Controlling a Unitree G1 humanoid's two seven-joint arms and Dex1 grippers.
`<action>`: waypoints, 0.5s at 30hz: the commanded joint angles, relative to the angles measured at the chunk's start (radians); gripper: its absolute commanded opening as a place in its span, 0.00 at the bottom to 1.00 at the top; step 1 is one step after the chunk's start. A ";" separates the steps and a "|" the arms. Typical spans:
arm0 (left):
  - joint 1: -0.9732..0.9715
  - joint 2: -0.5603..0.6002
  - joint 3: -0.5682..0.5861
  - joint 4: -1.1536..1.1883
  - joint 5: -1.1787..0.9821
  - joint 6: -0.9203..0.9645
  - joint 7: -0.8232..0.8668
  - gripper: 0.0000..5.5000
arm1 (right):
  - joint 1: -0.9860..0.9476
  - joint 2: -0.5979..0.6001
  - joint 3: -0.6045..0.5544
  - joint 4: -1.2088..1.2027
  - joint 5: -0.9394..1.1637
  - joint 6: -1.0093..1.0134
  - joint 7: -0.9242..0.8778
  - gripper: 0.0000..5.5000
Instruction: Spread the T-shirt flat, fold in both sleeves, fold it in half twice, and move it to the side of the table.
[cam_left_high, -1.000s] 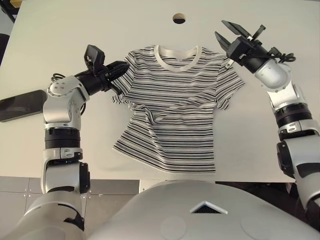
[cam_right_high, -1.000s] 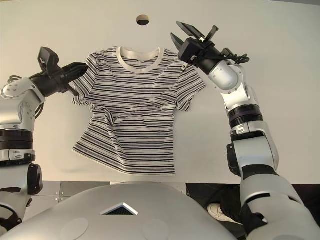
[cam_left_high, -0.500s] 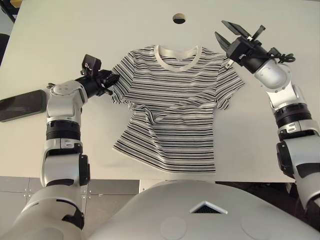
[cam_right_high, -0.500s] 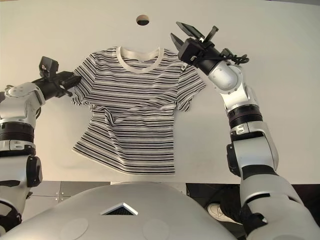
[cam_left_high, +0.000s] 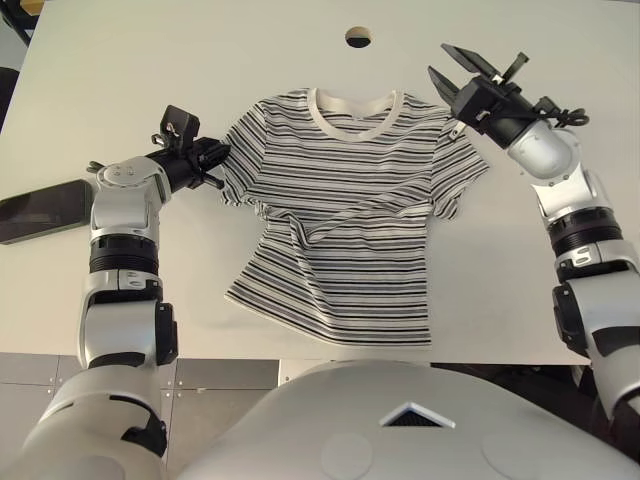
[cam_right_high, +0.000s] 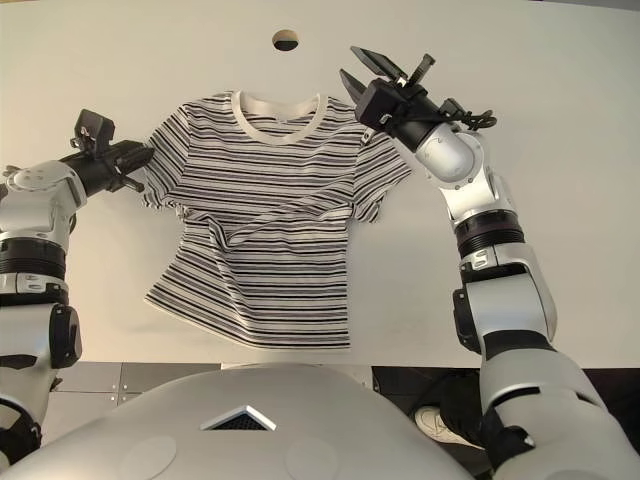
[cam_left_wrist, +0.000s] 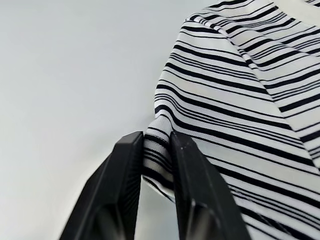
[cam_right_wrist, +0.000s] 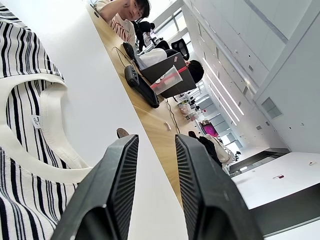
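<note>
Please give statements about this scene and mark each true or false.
1. The T-shirt lies with its collar away from the robot. True.
2. The left end effector has the sleeve hem between its fingers. True.
3. The right end effector is shut on the collar. False: it is open, raised beside the shirt's shoulder.
4. Both sleeves are folded in. False: both stick out sideways.
5. A round hole lies beyond the collar. True.

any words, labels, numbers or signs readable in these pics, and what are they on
No text here can be read.
Small white tag inside the cream neckband of the black-and-white striped T-shirt: it carries print, too small to read.
Dark flat object at the table's left edge: no legible marking.
</note>
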 joint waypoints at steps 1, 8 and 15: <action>0.019 0.010 -0.013 0.002 0.023 0.013 -0.003 0.08 | 0.005 -0.007 0.008 -0.010 -0.014 0.002 0.010 0.24; 0.026 0.015 -0.003 -0.040 0.009 0.020 -0.001 0.02 | 0.008 -0.007 0.008 -0.013 -0.013 0.001 0.012 0.24; 0.011 0.010 0.052 -0.113 -0.045 0.073 -0.007 0.02 | 0.007 -0.005 0.009 -0.013 -0.013 0.001 0.012 0.24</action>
